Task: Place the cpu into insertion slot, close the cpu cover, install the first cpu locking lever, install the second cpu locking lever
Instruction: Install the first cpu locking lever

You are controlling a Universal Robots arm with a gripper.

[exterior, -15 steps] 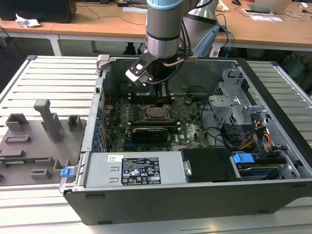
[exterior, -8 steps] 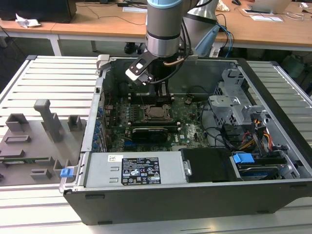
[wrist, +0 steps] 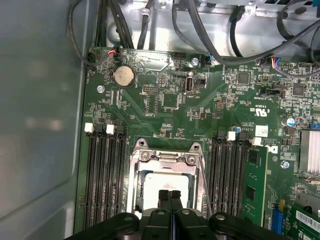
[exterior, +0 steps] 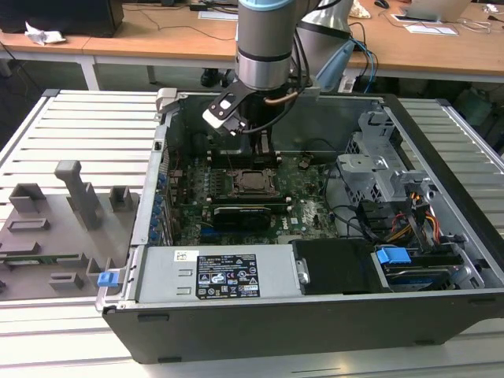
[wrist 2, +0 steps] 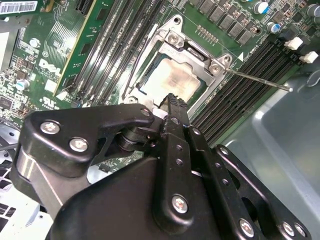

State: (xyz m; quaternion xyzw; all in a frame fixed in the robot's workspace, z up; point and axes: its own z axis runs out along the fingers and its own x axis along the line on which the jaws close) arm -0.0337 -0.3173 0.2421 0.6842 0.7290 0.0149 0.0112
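The arm reached down into the open computer case [exterior: 315, 323], and its gripper [wrist: 170, 195] hung just over the socket in the middle of the green motherboard [wrist: 170, 100]. The two fingers [wrist: 164, 196] were together, tip against tip, with nothing held between them. The cpu [wrist 2: 169, 80] lay flat in the insertion slot, and its pale metal top showed through the window of the cpu cover [wrist: 165, 160]. The cover appeared to lie down around the chip. I could not tell whether the fingertips touched the cpu or only stood very near above it.

A thin metal locking lever [wrist 2: 260, 80] stuck out from one corner of the socket and reached across the memory slots [wrist 2: 235, 102]. In the exterior view, a memory module stood just on the near side of the socket, and a power supply [exterior: 173, 276] with a label sat at the near wall of the case. Outside the case, on the exterior view's left, a grey fixture [exterior: 71, 213] stood on the slatted table [exterior: 94, 118].
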